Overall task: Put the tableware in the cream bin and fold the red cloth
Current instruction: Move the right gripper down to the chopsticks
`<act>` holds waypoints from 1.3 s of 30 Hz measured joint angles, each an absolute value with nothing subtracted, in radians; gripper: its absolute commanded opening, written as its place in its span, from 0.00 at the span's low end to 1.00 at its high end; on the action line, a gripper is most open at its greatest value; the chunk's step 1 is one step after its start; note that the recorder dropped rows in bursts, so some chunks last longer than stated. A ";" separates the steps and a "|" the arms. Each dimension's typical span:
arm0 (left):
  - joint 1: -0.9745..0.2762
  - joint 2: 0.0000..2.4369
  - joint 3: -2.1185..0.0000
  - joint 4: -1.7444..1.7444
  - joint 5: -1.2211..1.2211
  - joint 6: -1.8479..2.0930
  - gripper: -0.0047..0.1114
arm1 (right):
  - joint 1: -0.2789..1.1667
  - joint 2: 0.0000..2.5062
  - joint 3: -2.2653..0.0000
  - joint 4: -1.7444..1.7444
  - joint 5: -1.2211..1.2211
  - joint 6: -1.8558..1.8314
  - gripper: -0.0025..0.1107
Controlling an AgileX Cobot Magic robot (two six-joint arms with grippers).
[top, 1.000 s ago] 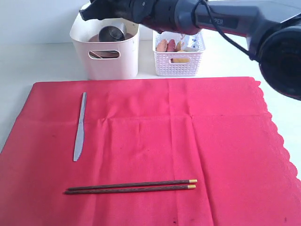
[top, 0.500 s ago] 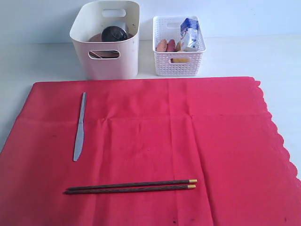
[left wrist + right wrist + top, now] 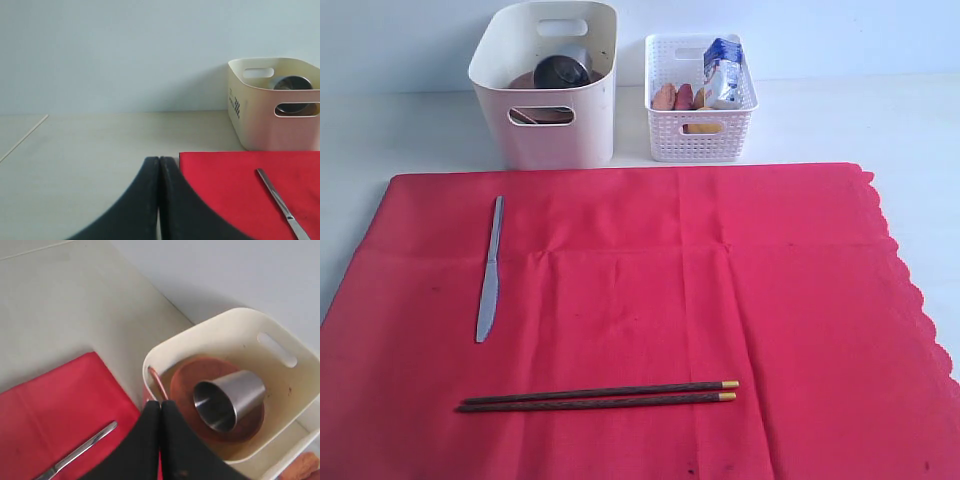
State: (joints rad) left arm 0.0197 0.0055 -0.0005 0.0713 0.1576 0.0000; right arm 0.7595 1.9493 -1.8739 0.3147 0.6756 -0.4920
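Steel cup and round brown plate sit inside the cream bin. On the red cloth: silver table knife in front of the bin, dark chopsticks farther from the bin. Right gripper hangs above the bin's rim, jaws pressed together on nothing. Left gripper, also closed and empty, sits low, well short of the bin. I'd guess knife next: open up first, drop across the handle, pinch low without snagging fabric, then let go deep inside the bin.
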 measured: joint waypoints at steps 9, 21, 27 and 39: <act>0.020 0.006 -0.001 0.071 0.158 0.000 0.04 | 0.760 1.824 -1.582 0.325 0.690 -0.498 0.02; 0.020 0.006 -0.001 0.071 0.158 0.000 0.04 | 0.828 1.792 -1.283 0.494 0.649 -0.701 0.02; 0.020 0.006 -0.001 0.071 0.158 0.000 0.04 | 0.934 1.792 -1.205 0.453 0.644 -0.702 0.02; 0.020 0.006 -0.001 0.071 0.158 0.000 0.04 | 1.061 1.799 -1.144 0.270 0.662 -0.485 0.42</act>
State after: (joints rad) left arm 0.0197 0.0055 -0.0005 0.0713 0.1576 0.0000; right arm 1.0606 1.7991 -1.1443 0.2705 0.6621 -0.4855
